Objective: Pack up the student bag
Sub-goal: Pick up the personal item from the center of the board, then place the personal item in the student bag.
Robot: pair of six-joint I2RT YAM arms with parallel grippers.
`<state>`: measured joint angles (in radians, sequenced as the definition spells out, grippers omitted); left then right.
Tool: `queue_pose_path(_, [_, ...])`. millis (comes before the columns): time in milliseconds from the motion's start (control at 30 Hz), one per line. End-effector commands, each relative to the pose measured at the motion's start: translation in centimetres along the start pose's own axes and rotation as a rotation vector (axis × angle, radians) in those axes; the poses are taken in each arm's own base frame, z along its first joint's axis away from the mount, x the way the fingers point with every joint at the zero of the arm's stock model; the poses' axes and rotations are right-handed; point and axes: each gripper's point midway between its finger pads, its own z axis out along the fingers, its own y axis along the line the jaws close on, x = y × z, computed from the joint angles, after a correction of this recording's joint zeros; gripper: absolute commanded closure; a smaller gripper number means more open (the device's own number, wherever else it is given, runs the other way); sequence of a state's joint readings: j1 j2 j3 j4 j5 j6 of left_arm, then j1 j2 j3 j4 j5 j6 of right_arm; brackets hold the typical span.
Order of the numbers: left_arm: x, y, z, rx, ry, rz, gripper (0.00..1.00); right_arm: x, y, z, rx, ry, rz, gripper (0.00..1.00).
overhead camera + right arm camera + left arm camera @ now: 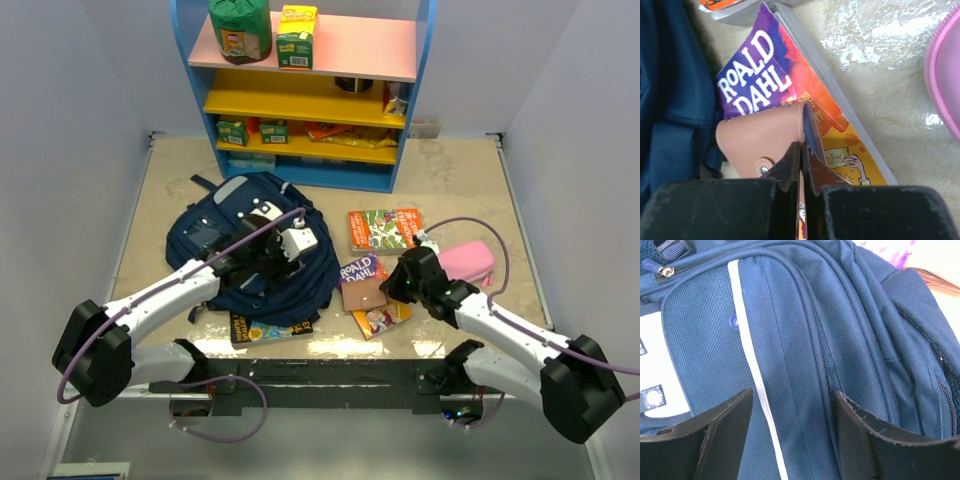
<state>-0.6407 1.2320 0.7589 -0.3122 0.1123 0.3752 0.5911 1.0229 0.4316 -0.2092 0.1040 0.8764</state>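
Entry: student bag (pixel 205 240), navy, lying flat on the left half of the desk (pixel 450 180), with a half-hidden book (pixel 265 328) pinned under its near edge; the zip line (pixel 826 370) we see looks closed. Left fingers (pixel 727 425): spread, poised over the bag's front panel on either side of a white stripe (pixel 752 355). Right fingers (pixel 789 170): pressed together at the edge of a tan snap wallet (pixel 760 140), which rests on the Roald Dahl book (pixel 750 80) just beside the bag; we cannot tell whether any leather sits between them. Hazards, as we judge them: so thin a pinch may slip off on lifting, or drag the book along; the left fingers may gather loose fabric, not the zip, leaving no mouth for packing.
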Motion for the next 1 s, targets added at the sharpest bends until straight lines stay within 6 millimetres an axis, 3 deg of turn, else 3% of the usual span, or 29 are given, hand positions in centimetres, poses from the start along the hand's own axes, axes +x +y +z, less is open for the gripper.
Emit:
queue_pose_path(0, [-1.2, 2.3, -1.0, -0.101, -0.017, -0.039, 0.33, -0.3, 1.5, -1.1, -0.073, -0.008, 0.022, 1.00])
queue_pose_path(67, [-1.5, 2.1, -1.2, -0.088, -0.017, -0.039, 0.35, -0.9, 2.4, -1.9, -0.109, -0.029, 0.022, 1.00])
queue_pose_path(167, [-2.6, 2.0, -1.8, -0.062, -0.033, -0.048, 0.44, -1.9, 3.5, -3.0, -0.137, -0.050, 0.021, 1.00])
queue_pose_path(300, [-4.1, 1.8, -2.4, -0.024, -0.065, -0.091, 0.81, -4.0, 5.6, -5.3, -0.188, -0.094, 0.020, 1.00])
queue_pose_path(367, [-4.2, 1.7, -2.4, -0.007, -0.065, -0.108, 0.94, -4.7, 6.3, -6.3, -0.203, -0.103, 0.008, 1.00])
queue_pose_path(400, [-4.4, 1.8, -2.6, -0.003, -0.068, -0.111, 1.00, -6.0, 7.6, -7.5, -0.235, -0.132, 0.008, 1.00])
queue_pose_path(600, [-4.7, 2.4, -2.7, -0.022, -0.074, -0.115, 1.00, -9.3, 11.5, -12.0, -0.349, -0.199, 0.009, 1.00])
queue_pose_path(700, [-5.5, 3.2, -3.0, -0.062, -0.101, -0.123, 1.00, -10.0, 13.5, -13.0, -0.425, -0.205, 0.030, 1.00])
queue_pose_path(833, [-7.0, 3.9, -4.2, -0.091, -0.174, -0.166, 1.00, -10.6, 16.2, -13.4, -0.531, -0.195, 0.057, 1.00])
queue_pose_path(967, [-8.3, 3.8, -5.1, -0.058, -0.245, -0.226, 1.00, -10.7, 18.8, -12.1, -0.607, -0.171, 0.073, 1.00])
